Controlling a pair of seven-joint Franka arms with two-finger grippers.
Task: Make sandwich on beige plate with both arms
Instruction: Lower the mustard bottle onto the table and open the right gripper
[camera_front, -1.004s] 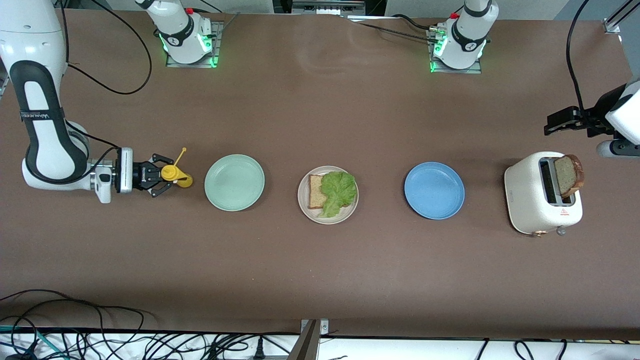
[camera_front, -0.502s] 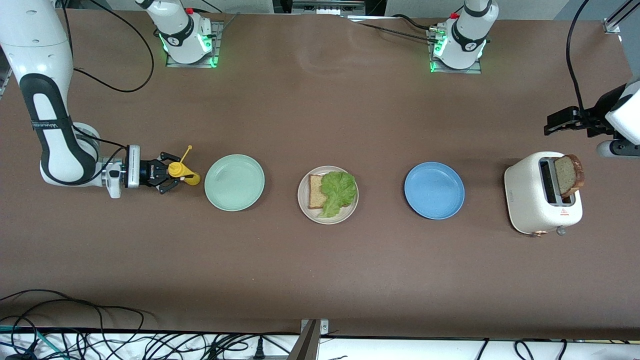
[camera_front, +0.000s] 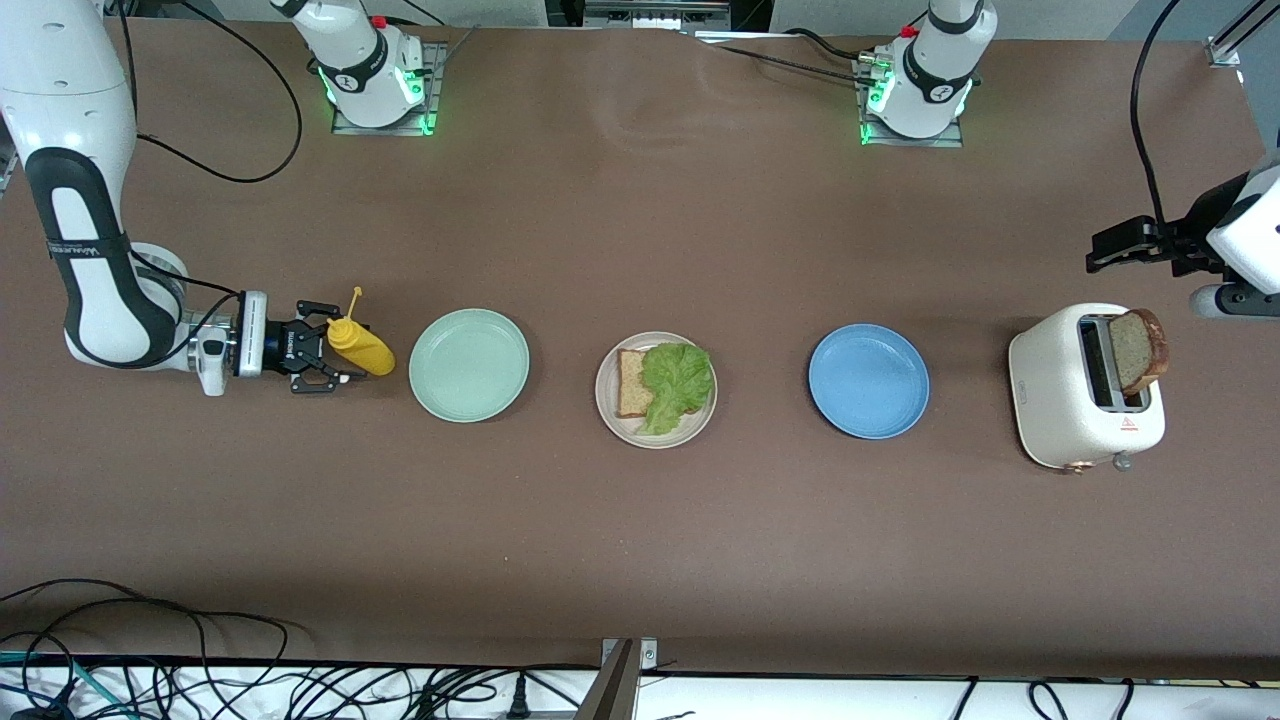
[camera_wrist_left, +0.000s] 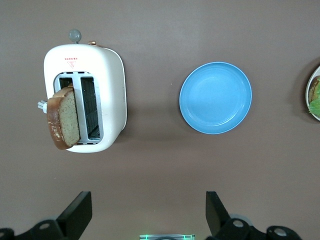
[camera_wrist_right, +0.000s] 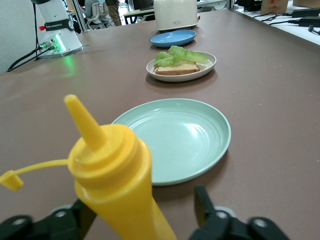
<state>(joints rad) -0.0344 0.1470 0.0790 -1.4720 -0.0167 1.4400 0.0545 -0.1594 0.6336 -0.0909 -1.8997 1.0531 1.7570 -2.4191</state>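
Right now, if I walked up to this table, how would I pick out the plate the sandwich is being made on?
Look along the row of three round plates across the middle of the brown table. The beige plate is the middle one, between the mint-green plate and the blue plate. It alone holds food: a bread slice under a ruffled lettuce leaf.

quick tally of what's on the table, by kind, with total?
Plates: 3, mint-green plate, beige plate, blue plate
Bread slices: 2, on the beige plate, in the toaster
Lettuce leaf: 1
Toaster: 1
Yellow squeeze bottle: 1
Total: 8
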